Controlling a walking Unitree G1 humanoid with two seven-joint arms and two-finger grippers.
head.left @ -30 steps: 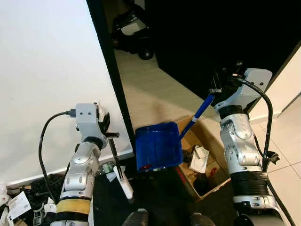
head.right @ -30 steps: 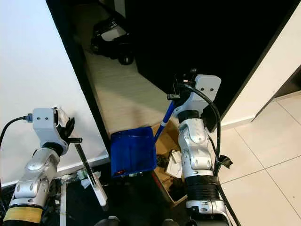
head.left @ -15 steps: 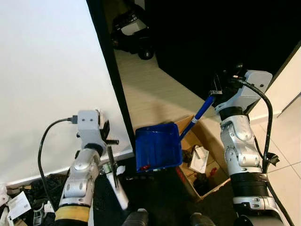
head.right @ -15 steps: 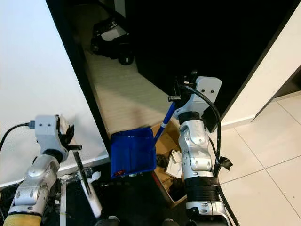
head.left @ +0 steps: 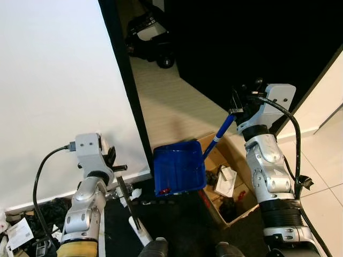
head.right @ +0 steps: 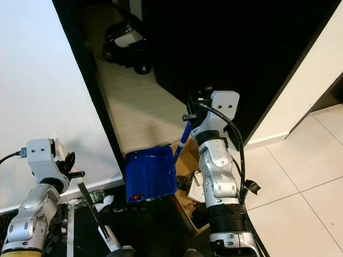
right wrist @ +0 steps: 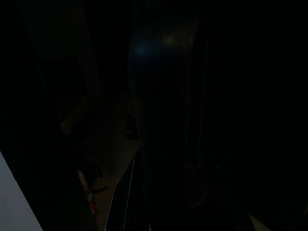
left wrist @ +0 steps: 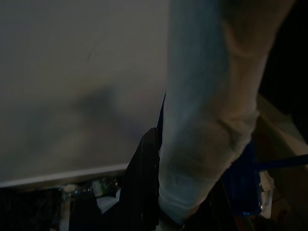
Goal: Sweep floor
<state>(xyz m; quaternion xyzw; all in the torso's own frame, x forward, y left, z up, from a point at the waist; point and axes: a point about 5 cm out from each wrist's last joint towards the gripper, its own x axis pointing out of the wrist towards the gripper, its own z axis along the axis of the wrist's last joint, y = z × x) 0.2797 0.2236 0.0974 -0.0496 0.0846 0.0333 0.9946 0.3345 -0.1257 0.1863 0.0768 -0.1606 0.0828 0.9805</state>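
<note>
At the foot of a white wall panel (head.left: pixel 53 80) edged by a black door frame (head.left: pixel 126 80), the blue plastic dustpan (head.left: pixel 178 168) hangs tilted over the gap between the pale wood-look floor (head.left: pixel 171 101) and an open brown cardboard box (head.left: pixel 230 176). Its blue handle (head.left: pixel 218 135) slopes up to the right gripper (head.left: pixel 236 110), whose fingers are closed around the handle's top end. A few small red bits lie in the pan's lower corner. The box holds flat, rectangular white items and dark odds and ends; no writing on them can be read.

The left gripper (head.left: pixel 115 160) sits lower and closer to the wall, clamped on a thick pale handle (head.left: pixel 126 190) that slants down to a white brush end (head.left: pixel 140 231) near the dark floor at the robot's feet. In the left wrist view a pale, blurred sleeve-like shape (left wrist: pixel 207 120) runs close along the camera, with the white panel behind and a slice of blue at the edge. The right wrist view is very dark; a faint bluish curved surface (right wrist: pixel 159 48) can just be made out.

Tangled black cables (head.left: pixel 45 214) and a white printed card (head.left: pixel 21 231), its print too small to read, lie at the wall's base. Farther down the corridor stands a black wheeled machine with a white top (head.left: pixel 153 35). Pale tiles (head.left: pixel 327 160) lie to the robot's right.
</note>
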